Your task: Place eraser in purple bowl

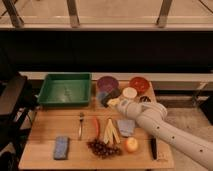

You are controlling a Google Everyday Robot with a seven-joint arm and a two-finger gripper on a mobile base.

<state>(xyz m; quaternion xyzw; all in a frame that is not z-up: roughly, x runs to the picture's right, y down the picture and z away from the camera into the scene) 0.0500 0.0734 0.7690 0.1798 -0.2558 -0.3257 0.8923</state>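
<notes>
Something dark (153, 147) sits at my gripper's tip, and I cannot make out what it is. The purple bowl (107, 83) stands at the back of the table, right of the green tray. My arm reaches in from the lower right. My gripper (112, 101) hovers just in front of the purple bowl's near rim.
A green tray (65, 90) fills the back left. A red bowl (139, 84) and a small white dish (129, 92) stand right of the purple bowl. On the table (45, 125) lie a fork (80, 125), blue-grey sponge (61, 147), carrot (96, 126), grapes (104, 148) and a round fruit (131, 144).
</notes>
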